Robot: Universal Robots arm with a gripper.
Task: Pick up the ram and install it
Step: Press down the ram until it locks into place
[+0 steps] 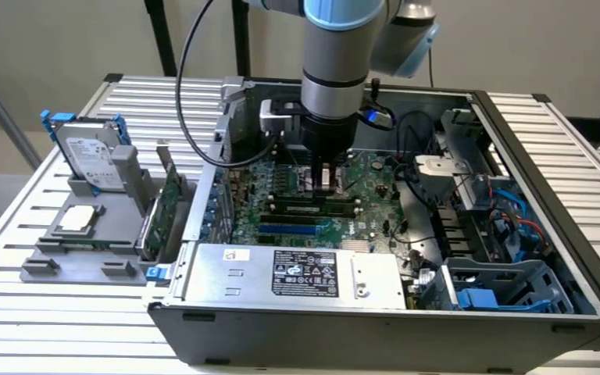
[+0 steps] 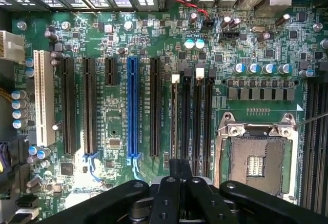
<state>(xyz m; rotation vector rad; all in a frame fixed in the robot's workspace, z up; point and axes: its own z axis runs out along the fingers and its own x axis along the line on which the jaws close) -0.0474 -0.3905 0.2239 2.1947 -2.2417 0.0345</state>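
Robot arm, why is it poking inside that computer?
The robot arm is reaching down into an open computer case lying on a slatted table. Its gripper hangs just above the green motherboard, close to the row of long black memory slots. Its job is to fit a ram stick there, but I can't tell whether it is gripping the stick right now.

A slatted white metal table (image 1: 550,133) carries an open dark grey computer case (image 1: 383,328) and, toward the exterior view's left, a grey plastic parts holder (image 1: 81,262).
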